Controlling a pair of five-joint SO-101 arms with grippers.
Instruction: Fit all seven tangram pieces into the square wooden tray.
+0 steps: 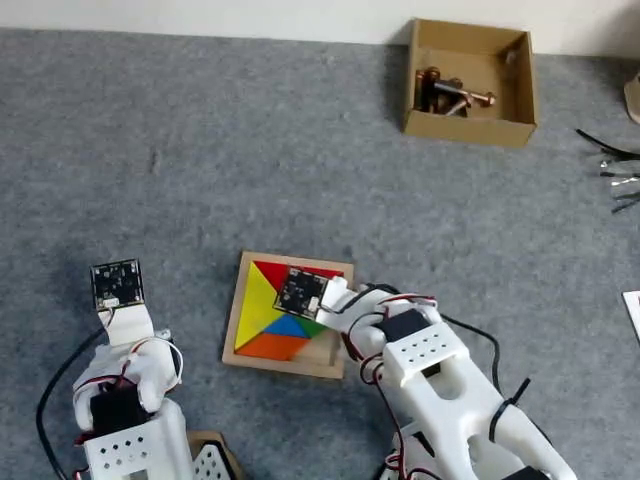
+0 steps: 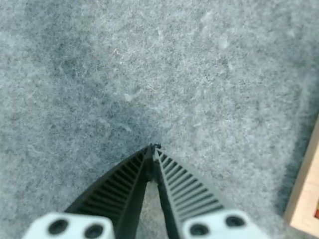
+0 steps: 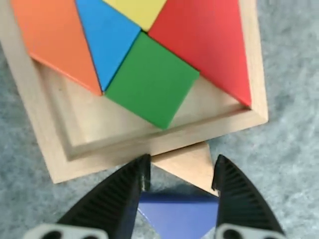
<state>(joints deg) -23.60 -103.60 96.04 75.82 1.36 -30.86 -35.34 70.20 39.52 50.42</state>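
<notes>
The square wooden tray (image 1: pixel 238 320) lies in the middle of the grey carpet. In it sit red (image 3: pixel 209 45), yellow (image 3: pixel 137 9), blue (image 3: pixel 104 35), orange (image 3: pixel 55 40) and green (image 3: pixel 152 79) pieces, and the corner by the green square is bare wood. My right gripper (image 3: pixel 182 162) hangs just outside that corner's rim, its wrist camera board (image 1: pixel 300 291) above the tray. A dark blue triangle (image 3: pixel 179 216) spans the gap between its fingers and looks gripped. A plain wood triangle (image 3: pixel 187 164) lies against the rim. My left gripper (image 2: pixel 152 148) is shut over bare carpet, left of the tray.
A cardboard box (image 1: pixel 470 125) with metal parts stands at the back right. Loose cables (image 1: pixel 610 165) lie at the right edge. The tray's corner (image 2: pixel 305 199) shows in the left wrist view. Open carpet spreads across the back and left.
</notes>
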